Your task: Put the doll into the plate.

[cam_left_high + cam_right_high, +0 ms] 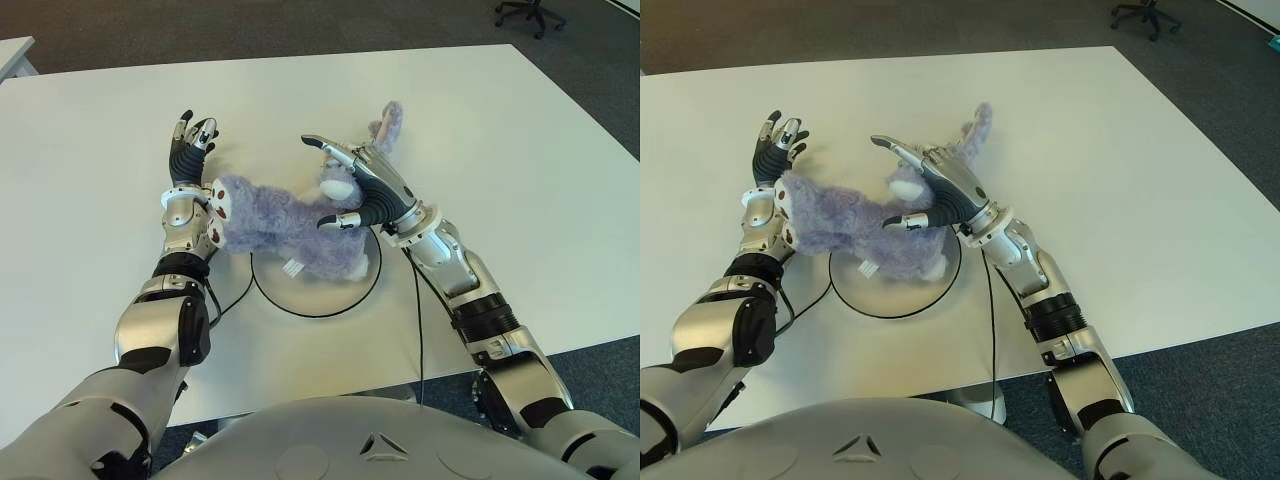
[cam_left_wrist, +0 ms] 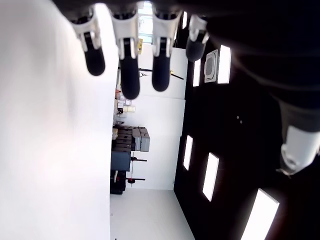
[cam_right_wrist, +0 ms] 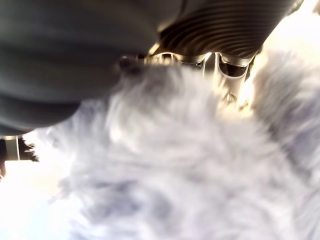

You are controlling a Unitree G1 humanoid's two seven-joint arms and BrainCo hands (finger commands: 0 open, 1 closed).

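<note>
While lying crosswise over the plate (image 1: 365,292), the doll (image 1: 285,225) has ears pointing away.

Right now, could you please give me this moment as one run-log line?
doll: partly over plate | right hand: on doll, fingers spread | left hand: open, beside doll's feet | placement: unfinished

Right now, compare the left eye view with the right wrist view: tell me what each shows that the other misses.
Only the left eye view shows the white plate on the table, the left hand with fingers spread beside the doll's foot, and a chair on the floor beyond. Only the right wrist view shows the fur pressed against the right hand's underside. Both show the purple doll under the right hand.
</note>
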